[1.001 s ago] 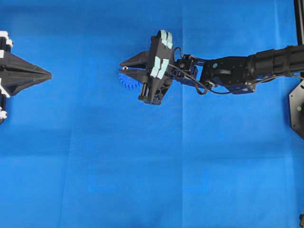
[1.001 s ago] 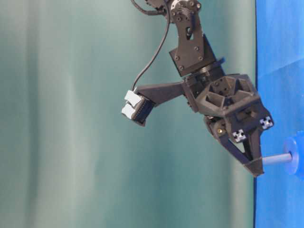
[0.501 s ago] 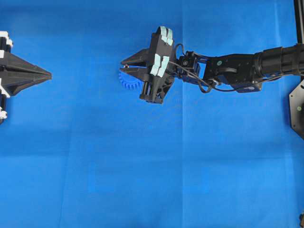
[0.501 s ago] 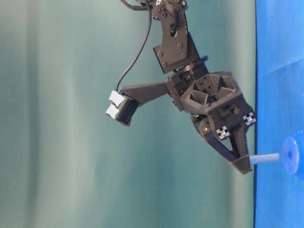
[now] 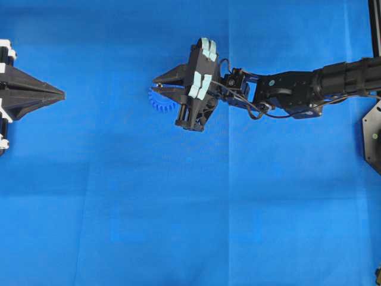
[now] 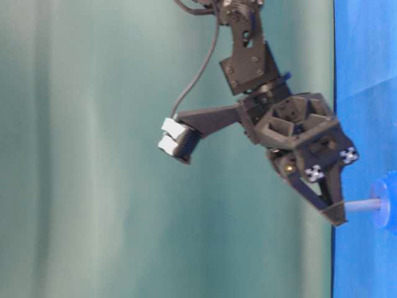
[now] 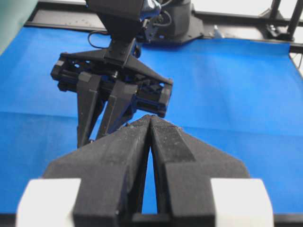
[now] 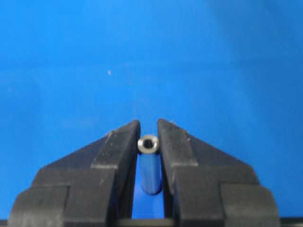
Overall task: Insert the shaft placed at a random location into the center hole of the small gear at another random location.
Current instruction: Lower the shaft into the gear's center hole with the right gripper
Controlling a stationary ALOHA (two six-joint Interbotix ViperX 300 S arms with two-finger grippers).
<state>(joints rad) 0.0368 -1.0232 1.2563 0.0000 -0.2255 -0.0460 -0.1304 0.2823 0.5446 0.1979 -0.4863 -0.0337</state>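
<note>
The small blue gear [image 5: 159, 102] lies on the blue cloth, half under my right gripper [image 5: 155, 84]. The right gripper is shut on the shaft [image 6: 361, 205], a silvery-grey pin sticking out past its fingertips [image 6: 335, 216]. In the table-level view the pin's free end meets the gear's raised hub [image 6: 379, 206]. The center hole is hidden, so I cannot tell if the pin is inside it. In the right wrist view the shaft [image 8: 148, 144] shows end-on between the jaws. My left gripper [image 5: 61, 93] is shut and empty at the far left, well apart from the gear.
The blue cloth [image 5: 190, 202] covers the table. The right arm [image 5: 297, 89] reaches in from the right edge. A black mount [image 5: 372, 134] stands at the right edge. The left wrist view shows the right gripper [image 7: 113, 90] beyond my left fingertips [image 7: 142, 124].
Half a second ago the right gripper and shaft stood a little back from the gear's hub. They have moved back toward it, and the pin's end meets the hub again. The left arm is still.
</note>
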